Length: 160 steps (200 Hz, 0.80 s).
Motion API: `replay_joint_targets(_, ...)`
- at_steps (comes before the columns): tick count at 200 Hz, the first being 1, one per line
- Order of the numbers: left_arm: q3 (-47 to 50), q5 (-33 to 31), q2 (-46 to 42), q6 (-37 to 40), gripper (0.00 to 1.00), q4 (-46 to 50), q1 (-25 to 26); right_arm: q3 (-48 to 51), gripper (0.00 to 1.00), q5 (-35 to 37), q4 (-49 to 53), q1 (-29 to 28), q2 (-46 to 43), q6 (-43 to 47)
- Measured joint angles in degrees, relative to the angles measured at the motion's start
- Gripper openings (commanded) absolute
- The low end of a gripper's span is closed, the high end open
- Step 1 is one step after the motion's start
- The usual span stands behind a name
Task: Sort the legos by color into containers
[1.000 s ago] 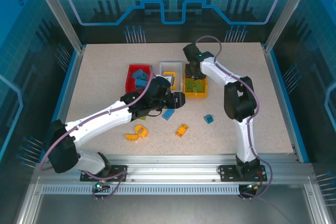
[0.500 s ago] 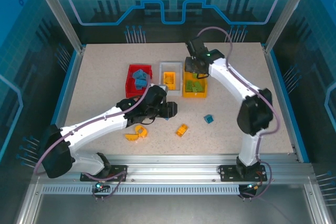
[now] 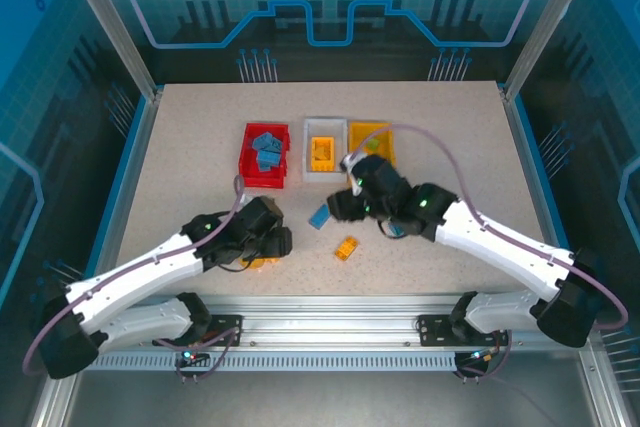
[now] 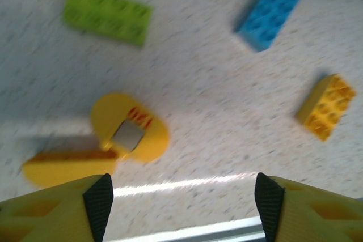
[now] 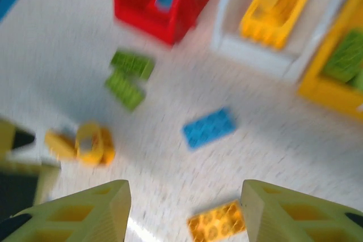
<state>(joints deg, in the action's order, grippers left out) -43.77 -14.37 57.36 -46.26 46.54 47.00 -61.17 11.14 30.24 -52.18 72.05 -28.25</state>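
My left end effector (image 4: 184, 202) hangs wide and empty over the yellow rounded plastic lego (image 4: 130, 128) lying on the speckled bench (image 4: 215, 100); my right end effector (image 5: 184, 208) is likewise wide, empty. That piece looks light, rigid, slick: I'd pinch its flat sides, not the curve.

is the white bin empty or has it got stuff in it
Not empty: yellow bricks lie inside the white bin, visible from above and again in the right wrist view.
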Motion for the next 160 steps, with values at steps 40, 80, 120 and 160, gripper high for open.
replay_joint_targets(40,3.87,-0.39,-4.74,-11.56,0.75,6.56,0.0,5.66,0.56,-1.29,-2.1,-7.69,0.02,-1.53)
replay_joint_targets(80,11.37,-1.44,-13.38,-26.56,0.68,7.28,-0.66,5.68,0.59,-3.93,-6.29,-10.93,0.74,-0.26)
replay_joint_targets(120,12.55,-0.98,-11.74,-40.63,0.68,3.34,-6.78,5.09,0.61,-8.26,-8.74,-12.31,2.19,2.91)
replay_joint_targets(160,12.52,1.66,-5.7,-51.04,0.67,-0.66,-13.99,3.82,0.61,-9.55,-9.33,-12.81,2.6,4.22)
